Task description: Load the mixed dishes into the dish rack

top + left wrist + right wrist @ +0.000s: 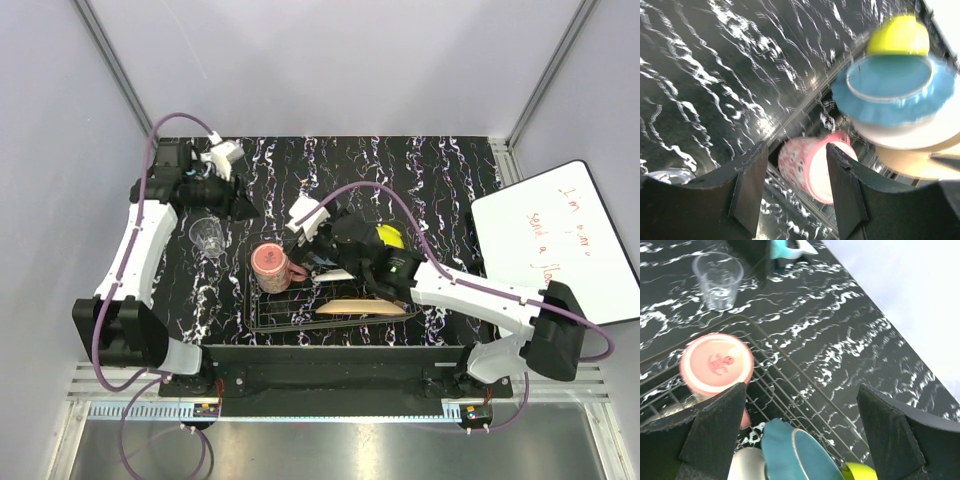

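Not yet loaded: the small clear glass (208, 235), upright on the black marbled table (420, 170), just left of the dish rack (290, 322) and outside it, close under the left arm. Already inside the rack: the pink mug (270, 263) mouth-down at the left corner, with the teal plate (895, 92), yellow-green bowl (897, 35) and tan floral plate (365, 307) crowded further right. Above the table near the glass, an empty left gripper (796, 150), fingers parted a moderate way with nothing between them. Over the rack beside the mug, an equally empty right gripper (802, 390), spread wide. As for the glass: probably light, rigid, thin-walled and brittle, with a smooth, slippery wall and hard-to-read transparent edges. Best taken with the left side, either across the wall around mid-height or with one finger inside the rim and one outside. Squeeze gently, since too much force risks a crack and too little a slip. Keep it vertical in transit. Lower slowly onto a free patch of grid near the mug, clear of the wire sides and of the mug itself, and check for steady footing on the wires before letting go.
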You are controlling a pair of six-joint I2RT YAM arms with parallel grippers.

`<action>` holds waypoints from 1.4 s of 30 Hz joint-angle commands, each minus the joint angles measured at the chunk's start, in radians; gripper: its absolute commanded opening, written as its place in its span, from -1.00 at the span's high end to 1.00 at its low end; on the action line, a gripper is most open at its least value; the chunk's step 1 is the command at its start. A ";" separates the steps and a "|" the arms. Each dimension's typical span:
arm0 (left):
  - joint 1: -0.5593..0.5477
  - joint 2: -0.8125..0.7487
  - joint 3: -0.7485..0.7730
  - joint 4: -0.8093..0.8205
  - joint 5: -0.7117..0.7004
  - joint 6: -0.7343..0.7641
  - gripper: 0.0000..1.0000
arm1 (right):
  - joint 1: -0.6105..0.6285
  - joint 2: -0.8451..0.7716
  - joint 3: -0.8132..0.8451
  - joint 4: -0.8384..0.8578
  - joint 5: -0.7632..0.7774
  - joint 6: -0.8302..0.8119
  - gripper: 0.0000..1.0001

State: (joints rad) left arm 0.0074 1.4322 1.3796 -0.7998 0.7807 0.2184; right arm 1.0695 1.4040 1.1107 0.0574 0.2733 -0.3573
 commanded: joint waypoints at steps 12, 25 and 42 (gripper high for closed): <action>0.146 -0.118 -0.100 0.008 -0.286 0.125 0.09 | -0.224 -0.312 -0.173 -0.048 0.149 0.280 -0.99; 0.092 0.082 -0.214 0.177 -0.469 0.168 0.07 | -0.237 -0.402 -0.203 -0.103 0.184 0.323 -0.99; 0.072 0.229 -0.248 0.231 -0.498 0.174 0.95 | -0.241 -0.378 -0.124 -0.163 0.187 0.314 -0.99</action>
State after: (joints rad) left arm 0.0834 1.6691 1.1416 -0.6041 0.2958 0.3759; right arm 0.8368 1.0187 0.9268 -0.1135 0.4366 -0.0471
